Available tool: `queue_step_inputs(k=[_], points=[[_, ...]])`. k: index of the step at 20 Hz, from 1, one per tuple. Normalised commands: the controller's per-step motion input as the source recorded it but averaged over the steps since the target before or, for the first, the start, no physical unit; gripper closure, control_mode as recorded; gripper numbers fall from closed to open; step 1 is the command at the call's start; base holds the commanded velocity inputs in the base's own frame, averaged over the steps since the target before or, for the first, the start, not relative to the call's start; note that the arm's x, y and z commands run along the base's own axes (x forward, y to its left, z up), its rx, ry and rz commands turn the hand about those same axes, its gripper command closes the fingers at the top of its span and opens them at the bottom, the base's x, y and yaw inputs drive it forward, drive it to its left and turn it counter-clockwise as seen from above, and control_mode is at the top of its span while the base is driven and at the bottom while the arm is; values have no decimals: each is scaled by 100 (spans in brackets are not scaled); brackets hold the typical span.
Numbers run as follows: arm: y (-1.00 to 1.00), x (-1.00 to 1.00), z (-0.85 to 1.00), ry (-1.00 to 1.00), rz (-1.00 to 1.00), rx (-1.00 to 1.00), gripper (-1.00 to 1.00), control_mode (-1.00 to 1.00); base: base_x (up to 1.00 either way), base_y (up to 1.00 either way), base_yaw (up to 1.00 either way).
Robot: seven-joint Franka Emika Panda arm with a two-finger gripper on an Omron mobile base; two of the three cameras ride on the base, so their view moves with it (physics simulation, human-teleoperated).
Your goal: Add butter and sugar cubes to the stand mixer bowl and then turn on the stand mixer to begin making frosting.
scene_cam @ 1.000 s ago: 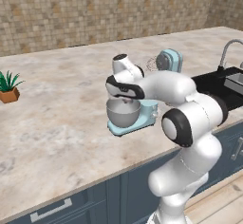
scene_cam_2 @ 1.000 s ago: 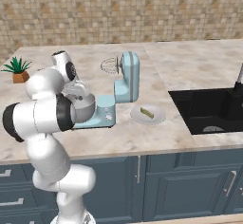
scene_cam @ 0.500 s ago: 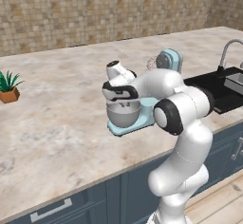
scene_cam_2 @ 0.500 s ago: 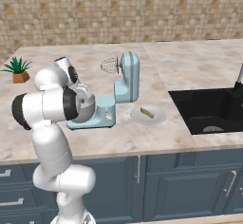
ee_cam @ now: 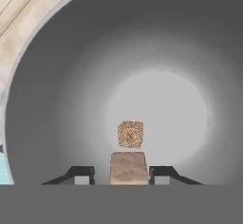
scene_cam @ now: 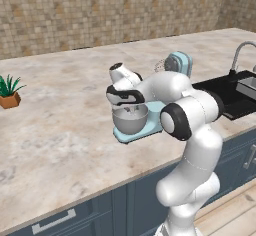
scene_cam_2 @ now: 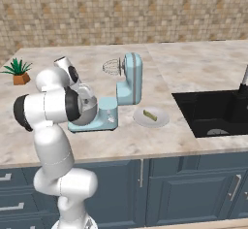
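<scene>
My gripper (ee_cam: 122,174) points straight down into the grey stand mixer bowl (ee_cam: 57,76). One brown sugar cube (ee_cam: 129,167) sits between my fingertips (ee_cam: 80,174), with a small gap on each side, so the jaws stand open. A second, speckled sugar cube (ee_cam: 130,134) lies on the bowl's bottom. From the left base view my gripper (scene_cam: 131,110) hangs just over the bowl (scene_cam: 131,121) on the pale blue stand mixer (scene_cam: 177,65). In the right base view my arm covers most of the bowl (scene_cam_2: 88,112). The butter (scene_cam_2: 150,115) lies right of the mixer (scene_cam_2: 128,80).
A flat white plate (scene_cam_2: 160,122) holds the butter on the counter. The black sink (scene_cam_2: 213,111) with its faucet (scene_cam: 240,55) lies further right. A potted plant (scene_cam: 9,92) stands at the far left of the counter, well away from the arm.
The arm's elbow has swung a little closer to the mixer. The hand has stayed over the bowl.
</scene>
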Motion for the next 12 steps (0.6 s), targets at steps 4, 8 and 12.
queue_step_inputs(k=[4, 8, 12], points=[[0, 2, -3, 0, 0, 0, -100, -100, 0, 0, 0], [-8, -10, 13, -4, 0, 0, -100, -100, 0, 0, 0], [-38, -49, 38, -10, 0, 6, -100, -100, 0, 0, 0]])
